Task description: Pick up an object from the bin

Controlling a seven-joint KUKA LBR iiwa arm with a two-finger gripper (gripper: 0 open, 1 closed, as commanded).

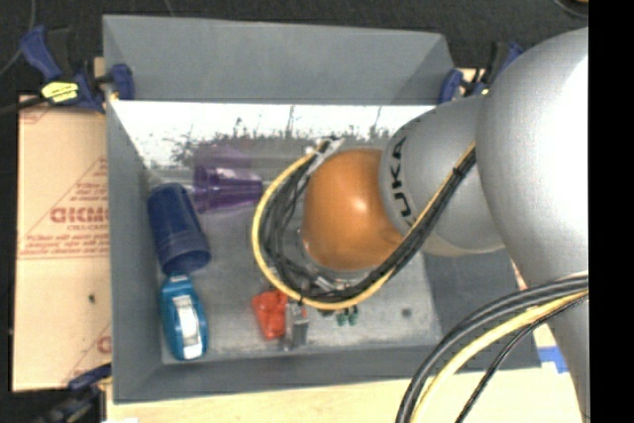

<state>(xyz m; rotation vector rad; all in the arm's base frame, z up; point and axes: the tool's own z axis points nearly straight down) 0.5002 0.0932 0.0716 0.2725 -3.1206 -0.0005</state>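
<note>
The arm (515, 163) comes in over the bin's (277, 64) right side. Its orange cover (342, 208) and a loop of cables (265, 213) sit above the middle of the floor. The gripper (295, 326) pokes out below the cover, low down nr the bin's front edge, approx midway along it. It's mostly hidden by wrist & cables, so I can't tell if it's released or clenched. Just beside it, on the left-wall side, lies a small red-orange piece (268, 314), lumpy in shape. It's either touching the gripper tip or v. close to it, can't say which. On the gripper's other side a few tiny green bits (345, 317) lie on the floor. Well apart, along the left wall, a dark blue cup (178, 228) lies on its side. A blue-and-white tape measure (183, 317) sits in the front-left corner, just below the cup. A see-through purple cup (223, 185) lies on its side nr the far wall, left of centre, next to the blue cup's far end.
</note>
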